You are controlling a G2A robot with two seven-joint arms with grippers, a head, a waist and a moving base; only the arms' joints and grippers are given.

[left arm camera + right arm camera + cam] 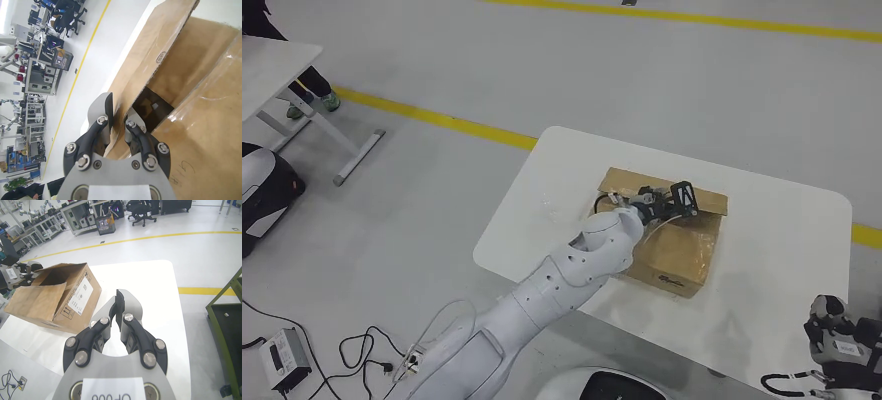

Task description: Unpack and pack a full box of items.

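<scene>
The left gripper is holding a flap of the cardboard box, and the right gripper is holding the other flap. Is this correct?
Not quite. The left gripper does pinch a flap of the cardboard box, but the right gripper holds nothing: the right wrist view shows it shut and empty, well apart from the box.

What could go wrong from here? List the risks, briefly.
1. The left hand pinches the brown cardboard flap only near its edge; pulling may tear it or slip off.
2. The right hand, shut, sits apart from the brown cardboard box, so nothing braces it; it may slide or tip on the white table.
</scene>
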